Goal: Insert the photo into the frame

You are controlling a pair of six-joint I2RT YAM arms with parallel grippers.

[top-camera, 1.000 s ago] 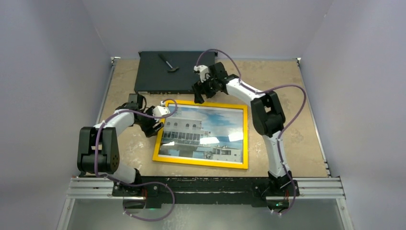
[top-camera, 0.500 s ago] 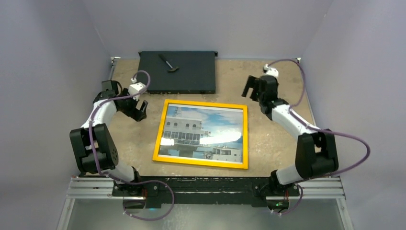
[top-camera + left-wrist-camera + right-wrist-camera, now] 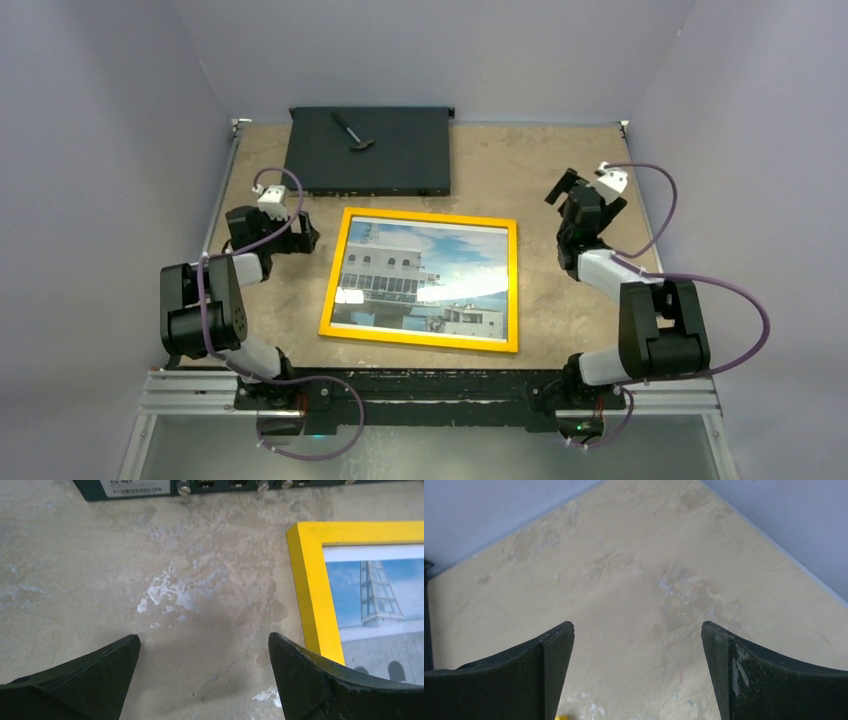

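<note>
Left hand [image 3: 203,640]: jaws spread wide, nothing between them, only bare desk [image 3: 150,580] under the gap. In the overhead view it sits at left centre, just off the upper left corner of the frame [image 3: 328,290] and not touching it. In the left wrist view that yellow corner is at right, beside the right fingertip.

Right hand [image 3: 638,627]: jaws also fully apart and empty, looking at bare desk and the wall behind. Overhead it is at upper right, well apart from the frame.

Counts: 2 arms, 2 hands, 1 frame, 1 photo [image 3: 440,270], 1 black box [image 3: 370,165], 1 small tool [image 3: 352,132].

Change from a second ago:
- The left hand was on the frame's upper left corner and less open. It has pulled out to the left and opened up.
- The right hand was at the frame's top edge near the box. It has swung out to the upper right, and its jaws were wide the whole time.
- Frame, photo, box and tool have not shifted.

Holders:
- The frame lies flat at centre of the desk. The photo is inside it, picture side up, filling the opening with yellow border showing on all four sides.
- The black box is at top centre-left, close behind the frame. The tool lies on its lid; it is a hammer.
</note>
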